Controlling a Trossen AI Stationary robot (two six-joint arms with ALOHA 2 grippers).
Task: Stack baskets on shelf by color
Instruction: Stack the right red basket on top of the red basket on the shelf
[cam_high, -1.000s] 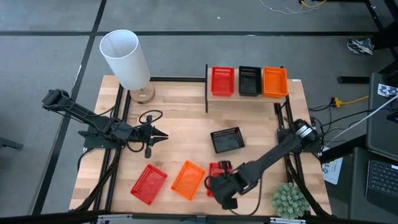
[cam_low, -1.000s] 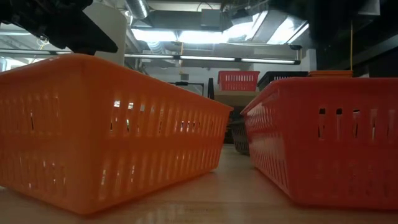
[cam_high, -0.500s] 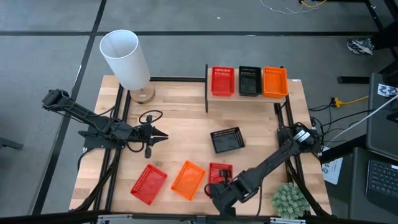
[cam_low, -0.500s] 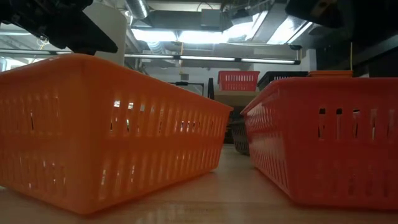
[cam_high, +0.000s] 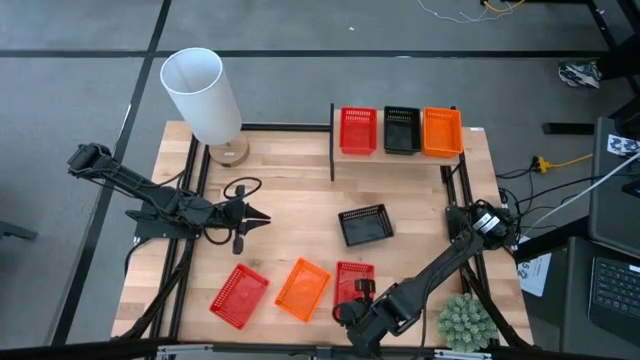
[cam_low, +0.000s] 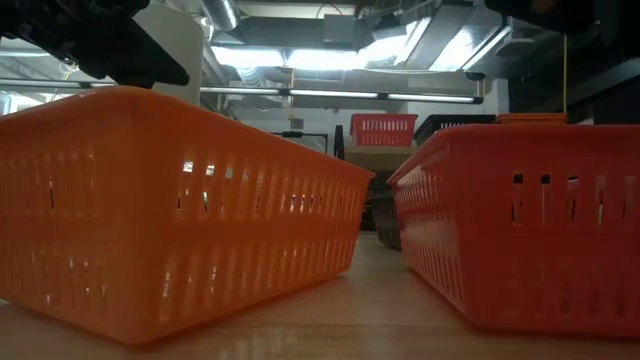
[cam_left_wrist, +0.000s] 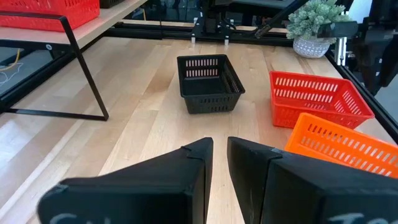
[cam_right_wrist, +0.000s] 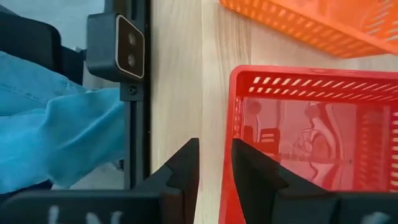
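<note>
right end effector (cam_high: 357, 318) at the bench's 6 o'clock edge, fingers narrowly parted and empty, red basket (cam_high: 352, 279) just toward 12, long axis 12-to-6; left arm farther.

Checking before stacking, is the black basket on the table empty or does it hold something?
Empty: the black basket shows only its bare mesh bottom.
</note>
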